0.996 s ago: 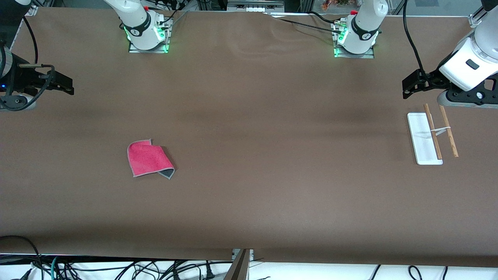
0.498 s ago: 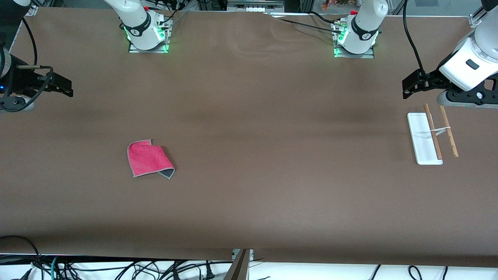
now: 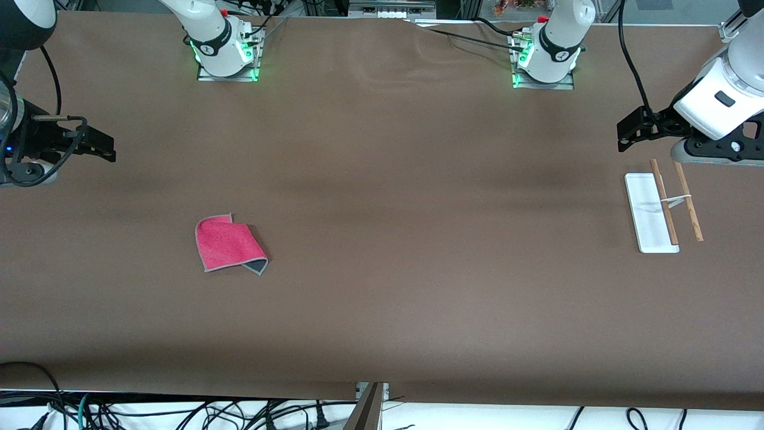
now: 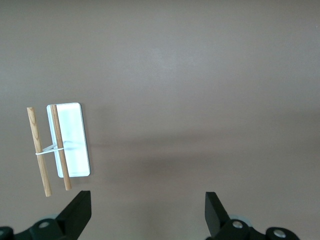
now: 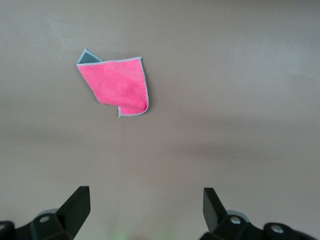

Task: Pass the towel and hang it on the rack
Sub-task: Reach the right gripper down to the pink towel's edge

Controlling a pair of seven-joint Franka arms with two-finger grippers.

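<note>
The towel (image 3: 229, 245) lies flat on the brown table toward the right arm's end, pink-red face up, one corner folded to show dark grey; it also shows in the right wrist view (image 5: 118, 89). The rack (image 3: 662, 205) lies toward the left arm's end, white base with two brown rods; it also shows in the left wrist view (image 4: 59, 145). My right gripper (image 3: 107, 148) is open and empty, up in the air over the table's end, apart from the towel. My left gripper (image 3: 624, 134) is open and empty, up over the table beside the rack.
The two arm bases (image 3: 227, 54) (image 3: 546, 60) stand along the table's edge farthest from the front camera. Cables hang below the table's near edge (image 3: 179, 412). The brown table surface (image 3: 418, 239) stretches between towel and rack.
My right gripper has shifted slightly, lower in the front view and a little toward the towel. The left arm, the towel and the rack have not moved.
</note>
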